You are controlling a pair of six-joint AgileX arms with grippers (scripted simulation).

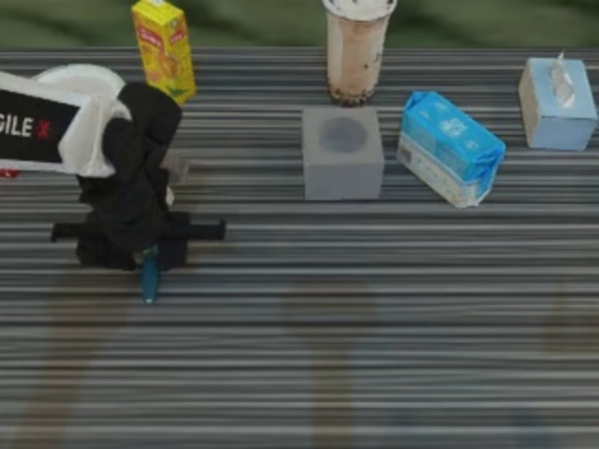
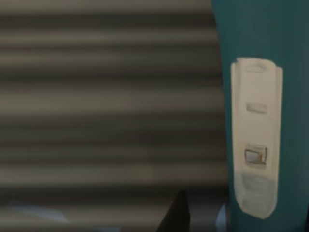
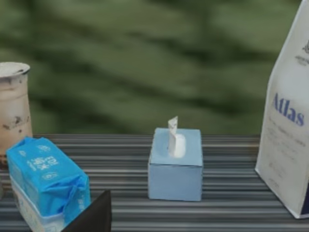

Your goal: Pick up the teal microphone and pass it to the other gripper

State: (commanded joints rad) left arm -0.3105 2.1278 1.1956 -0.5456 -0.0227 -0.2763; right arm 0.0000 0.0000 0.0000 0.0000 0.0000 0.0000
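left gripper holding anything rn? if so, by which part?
Looks like the mic, gripped by its handle, which sticks out below the left gripper. The contact itself is hidden, so not certain.

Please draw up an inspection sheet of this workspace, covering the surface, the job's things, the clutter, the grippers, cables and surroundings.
Surface: striped grey table.
Job's things: teal microphone at the table's left, handle poking out from under the left gripper; its pale switch strip shows at the right of the left wrist view. Mesh head hidden.
Clutter: yellow juice carton, milk tea cup, grey block, blue wipes pack, blue tissue box along the far side; white Atlas bag in the right wrist view only.
Grippers: left gripper over the microphone; right gripper out of the top view, only a dark finger shows.
Cables: nothing seen.
Surroundings: blurred green backdrop.
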